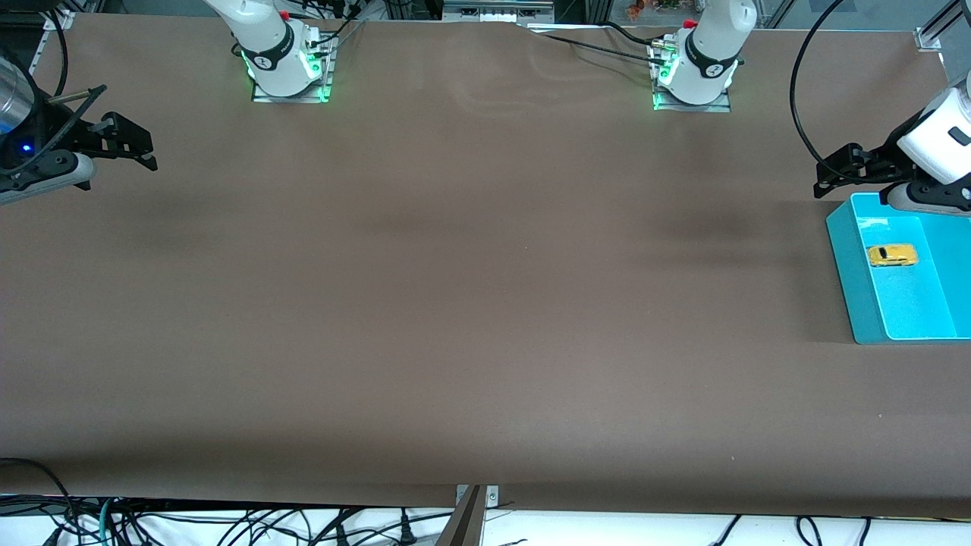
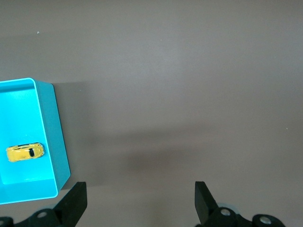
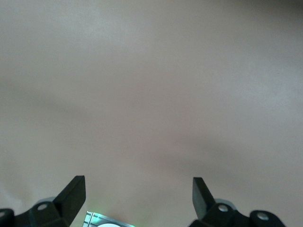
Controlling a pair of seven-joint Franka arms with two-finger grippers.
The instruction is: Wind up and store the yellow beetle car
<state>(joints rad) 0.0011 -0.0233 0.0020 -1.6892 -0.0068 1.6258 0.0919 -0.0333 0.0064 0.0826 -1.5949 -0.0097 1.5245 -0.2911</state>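
Observation:
The yellow beetle car [image 1: 892,255] lies on its wheels inside a turquoise bin [image 1: 857,296] at the left arm's end of the table; the left wrist view shows the car [image 2: 25,152] on the bin's floor. My left gripper [image 1: 834,173] hangs open and empty above the table beside the bin's edge toward the robot bases, its fingers [image 2: 75,201] wide apart over bare table. My right gripper [image 1: 133,148] hovers open and empty over the right arm's end of the table, and its fingers [image 3: 73,191] frame the brown surface and part of an arm base's metal plate.
The turquoise bin [image 2: 52,137] has upright walls and holds only the car. Brown paper covers the whole table [image 1: 470,288]. Both arm bases [image 1: 292,64] stand along the table edge farthest from the front camera. Cables hang below the table's near edge [image 1: 227,523].

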